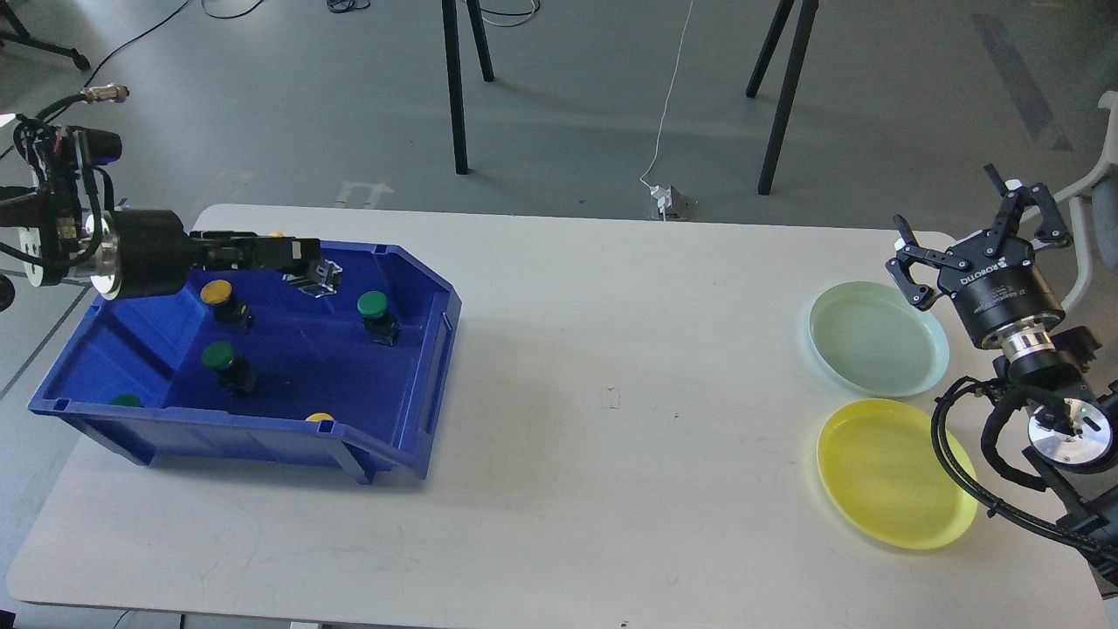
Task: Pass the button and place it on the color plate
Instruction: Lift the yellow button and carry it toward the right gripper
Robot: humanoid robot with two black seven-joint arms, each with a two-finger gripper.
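Note:
A blue bin (410,367) on the left of the table holds several green and yellow buttons, among them a yellow one (216,293) and green ones (373,304) (217,355). My left gripper (314,269) hangs above the bin's back wall, shut on a button (320,279) whose dark body shows between the fingertips; a sliver of yellow shows above the fingers. My right gripper (969,229) is open and empty, raised just behind the pale green plate (878,339). The yellow plate (895,472) lies in front of that one.
The white table (611,349) carries nothing between the bin and the plates. Black stand legs (454,87) and a white cable (668,105) are on the floor behind the table. A chair (1102,175) stands at the far right.

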